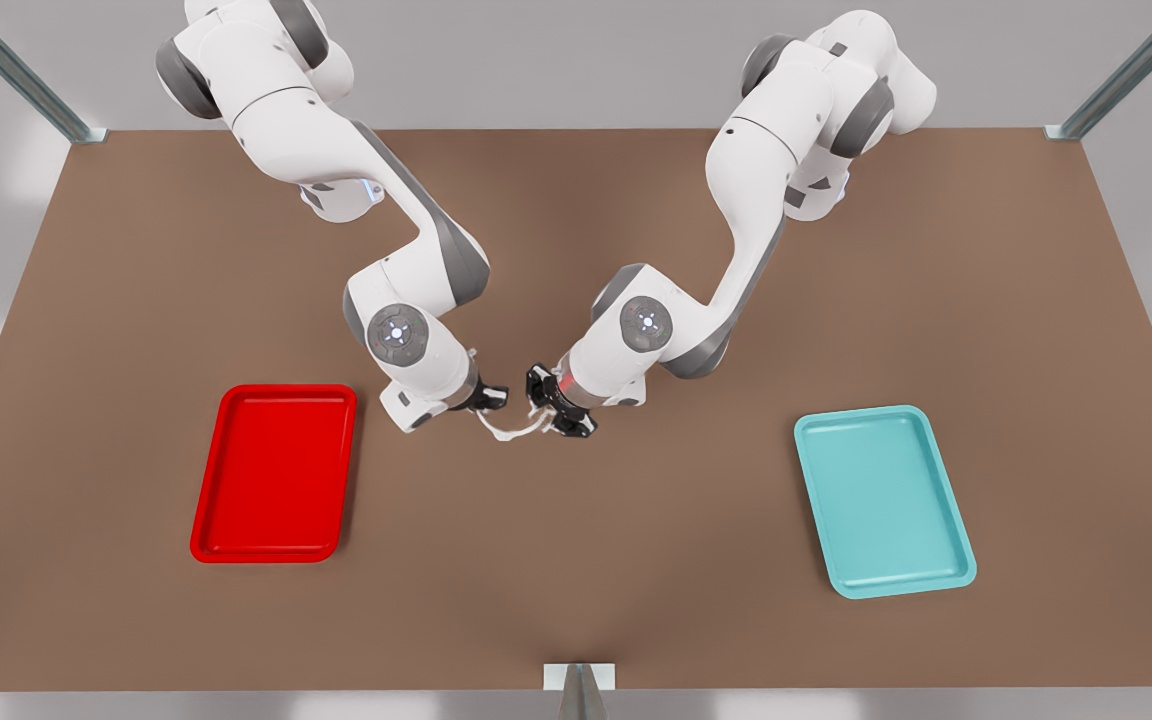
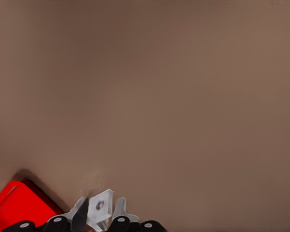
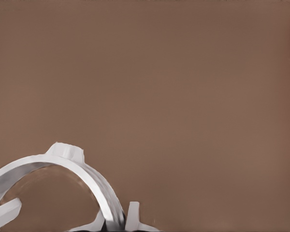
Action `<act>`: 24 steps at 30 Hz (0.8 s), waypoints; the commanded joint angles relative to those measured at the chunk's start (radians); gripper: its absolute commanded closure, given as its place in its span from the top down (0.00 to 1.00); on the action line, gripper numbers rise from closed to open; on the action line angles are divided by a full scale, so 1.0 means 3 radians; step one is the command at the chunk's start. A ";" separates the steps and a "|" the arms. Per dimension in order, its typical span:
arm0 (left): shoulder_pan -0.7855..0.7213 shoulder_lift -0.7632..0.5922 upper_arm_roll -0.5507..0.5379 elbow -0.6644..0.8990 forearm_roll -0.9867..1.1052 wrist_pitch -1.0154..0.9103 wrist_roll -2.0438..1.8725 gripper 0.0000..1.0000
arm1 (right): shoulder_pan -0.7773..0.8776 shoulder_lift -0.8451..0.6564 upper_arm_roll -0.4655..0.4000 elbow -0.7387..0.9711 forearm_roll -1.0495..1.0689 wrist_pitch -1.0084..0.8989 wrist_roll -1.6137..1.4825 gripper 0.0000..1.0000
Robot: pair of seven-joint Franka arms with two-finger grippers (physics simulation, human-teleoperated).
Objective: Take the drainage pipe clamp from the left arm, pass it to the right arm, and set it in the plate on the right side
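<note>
I find the drainage pipe clamp (image 1: 511, 432) held in the air above the table (image 1: 576, 620) near its middle, bridging the two grippers, which face each other almost tip to tip. The left gripper (image 1: 542, 404), on the arm at the front view's left, is closed on one end of the clamp: in the left wrist view its pale fingers (image 2: 79, 207) sit tight on either side of the flat tab with the small hole (image 2: 100, 205). The right gripper (image 1: 492, 399), on the arm at the front view's right, is also closed on the part: in the right wrist view the white arc (image 3: 87, 174) runs down between its fingertips (image 3: 133, 215), which press against it on both sides (I sort the arms by the wrist views, since the red tray shows at the edge of the left one). The clamp hangs as a shallow curve sagging below both grippers, clear of the table surface. A tray (image 1: 276, 391), bright red, lies flat on the table on the front view's left, just beside the left arm's wrist and apart from the clamp; I also note a corner of it (image 2: 14, 205) in the left wrist view. A teal tray (image 1: 861, 413) lies well apart on the front view's right.
</note>
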 commanded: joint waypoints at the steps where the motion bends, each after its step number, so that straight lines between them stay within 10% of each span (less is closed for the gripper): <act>1: -0.0001 -0.0015 -0.0004 0.0002 0.0014 -0.0011 -0.1597 1.00 | -0.0007 -0.0004 0.0000 0.0002 -0.0040 0.0011 0.0060 0.21; 10: 0.0316 -0.0363 0.0016 0.0002 0.0040 -0.0696 -0.0631 1.00 | -0.0273 -0.0137 0.0000 -0.0228 -0.0127 -0.0015 -0.0104 0.21; 19: 0.2019 -0.1022 0.0165 -0.0008 0.0955 -0.2398 0.8342 1.00 | -0.1336 -0.0346 0.0000 -0.0791 -0.0332 0.0006 -0.1438 0.21; 24: 0.2285 -0.2050 0.0088 -0.0724 0.1073 -0.2440 0.9458 1.00 | -0.1761 -0.0157 -0.0005 -0.0852 -0.0332 0.0077 -0.1893 0.21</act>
